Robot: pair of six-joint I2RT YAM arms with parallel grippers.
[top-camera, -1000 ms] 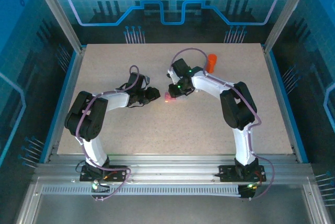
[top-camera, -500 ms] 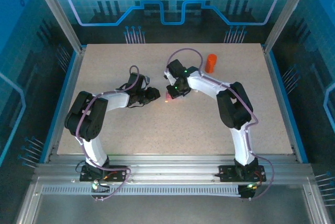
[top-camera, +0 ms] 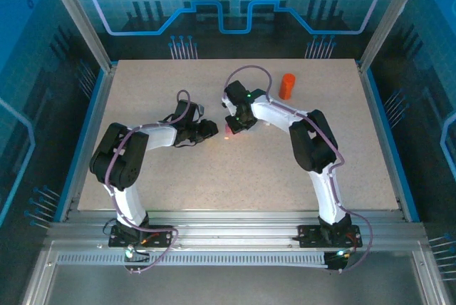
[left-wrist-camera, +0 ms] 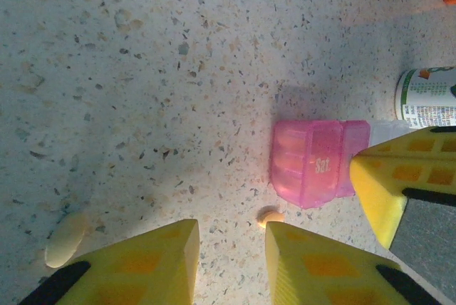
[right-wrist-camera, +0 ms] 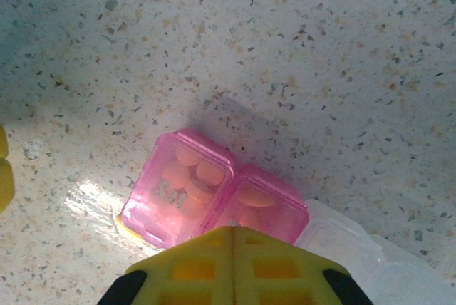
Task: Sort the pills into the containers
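The pill box has two pink-red compartments (right-wrist-camera: pixel 178 185) holding several round orange pills, joined to a colourless compartment (right-wrist-camera: pixel 340 246). In the top view the pill box (top-camera: pixel 229 134) lies mid-table between both grippers. My right gripper (right-wrist-camera: pixel 232 232) is shut, its fingers pressed together right above the second pink compartment (right-wrist-camera: pixel 265 209). My left gripper (left-wrist-camera: pixel 231 237) is open just left of the pill box (left-wrist-camera: pixel 317 162). A small loose pill (left-wrist-camera: pixel 269 215) lies at the tip of its right finger (left-wrist-camera: pixel 313 269). Another pale pill (left-wrist-camera: pixel 64 237) lies further left.
An orange bottle (top-camera: pixel 286 85) stands at the back right of the table. A white bottle with a green label (left-wrist-camera: pixel 427 97) lies just beyond the pill box. The right gripper's yellow finger (left-wrist-camera: pixel 395 184) is over the box's second pink compartment.
The right arm has barely moved, keeping its gripper over the pill box. The left arm has stayed in place.
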